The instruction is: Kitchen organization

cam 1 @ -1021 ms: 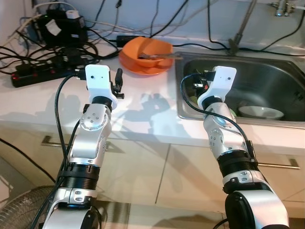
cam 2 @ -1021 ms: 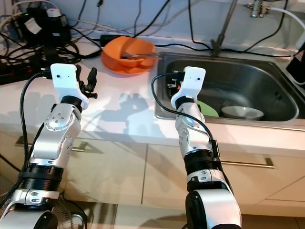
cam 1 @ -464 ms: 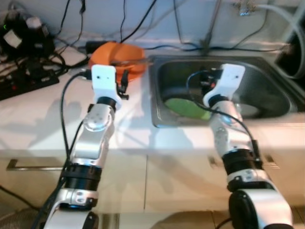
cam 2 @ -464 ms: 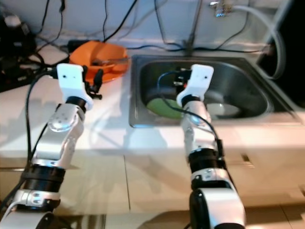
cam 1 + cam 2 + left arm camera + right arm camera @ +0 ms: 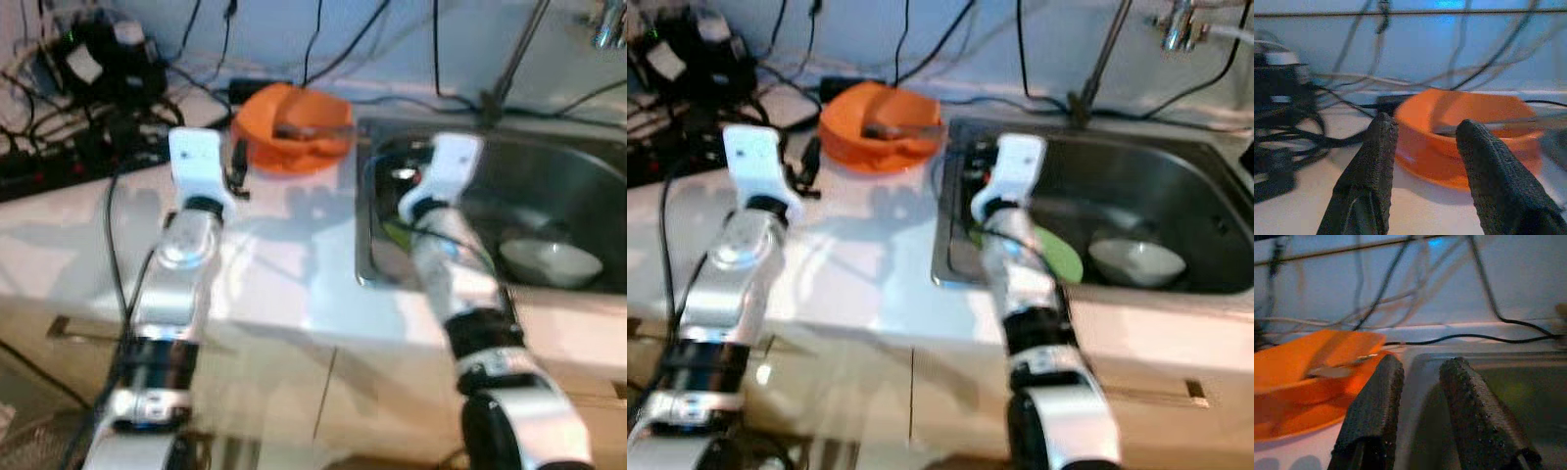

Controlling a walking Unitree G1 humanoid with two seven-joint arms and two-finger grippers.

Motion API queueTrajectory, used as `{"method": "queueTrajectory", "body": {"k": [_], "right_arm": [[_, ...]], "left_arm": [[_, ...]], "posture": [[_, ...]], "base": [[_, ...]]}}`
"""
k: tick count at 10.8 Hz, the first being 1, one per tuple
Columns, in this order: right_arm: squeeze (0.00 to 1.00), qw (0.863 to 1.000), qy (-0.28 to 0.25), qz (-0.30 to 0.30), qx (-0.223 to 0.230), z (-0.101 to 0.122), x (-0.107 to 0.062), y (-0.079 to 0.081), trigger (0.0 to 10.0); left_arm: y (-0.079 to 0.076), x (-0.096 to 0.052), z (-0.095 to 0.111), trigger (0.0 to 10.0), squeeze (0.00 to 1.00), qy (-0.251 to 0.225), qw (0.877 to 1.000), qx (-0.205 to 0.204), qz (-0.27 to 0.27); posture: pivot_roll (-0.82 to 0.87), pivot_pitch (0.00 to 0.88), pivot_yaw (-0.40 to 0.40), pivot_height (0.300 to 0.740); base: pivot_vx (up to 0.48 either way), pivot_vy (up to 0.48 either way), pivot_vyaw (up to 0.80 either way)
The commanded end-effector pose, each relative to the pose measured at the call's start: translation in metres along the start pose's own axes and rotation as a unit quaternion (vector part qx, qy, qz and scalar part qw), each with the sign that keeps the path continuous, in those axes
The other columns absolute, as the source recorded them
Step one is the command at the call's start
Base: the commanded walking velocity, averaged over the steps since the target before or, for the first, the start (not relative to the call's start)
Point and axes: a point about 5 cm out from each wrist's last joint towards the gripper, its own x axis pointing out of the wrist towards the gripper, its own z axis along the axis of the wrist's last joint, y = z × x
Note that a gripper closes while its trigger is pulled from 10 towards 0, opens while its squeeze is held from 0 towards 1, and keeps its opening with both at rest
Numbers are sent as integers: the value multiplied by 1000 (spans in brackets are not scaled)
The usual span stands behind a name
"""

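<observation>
- Left eye view: orange bowl (image 5: 294,129) sits on the white counter (image 5: 265,264) just beside the sink (image 5: 578,196), metal utensils lying in it. White bowl (image 5: 551,260) rests inside the sink.
- Right eye view: green plate (image 5: 1058,253) lies in the sink, next to the white bowl.
- Left wrist view: left gripper (image 5: 1422,142) hovers near the orange bowl, fingers spread wide, holding nothing.
- Right wrist view: right gripper (image 5: 1420,377) is above the sink's edge, fingers narrowly parted, empty.

Home kitchen, steel sink (image 5: 1176,186), white counter (image 5: 862,264), cabinet fronts (image 5: 833,392) below
</observation>
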Motion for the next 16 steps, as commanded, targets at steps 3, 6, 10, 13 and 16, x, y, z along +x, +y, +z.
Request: {"method": "queueTrajectory", "body": {"k": [3,6,10,13,16], "right_arm": [[0,1000,-2,7,2,1,1,6,10000],[0,1000,0,9,2,-1,1,7,10000],[0,1000,2,11,3,-2,1,9,10000],[0,1000,2,7,3,-2,0,9,10000],[0,1000,1,2,5,-3,-1,8,10000]], "left_arm": [[5,-1,6,10000,0,-7,1000,6,3],[2,-2,6,10000,0,-6,1000,6,-1],[0,-4,9,10000,0,-4,1000,-9,-23],[1,-10,4,10000,0,41,992,2,-117],[6,-12,10,10000,0,86,976,17,-197]], "posture": [[245,39,-28,740],[244,40,-29,740],[247,42,-30,740],[255,43,-23,740],[256,48,-8,740]], "base": [[295,0,0],[292,0,0],[0,0,0],[0,0,0],[0,0,0]]}}
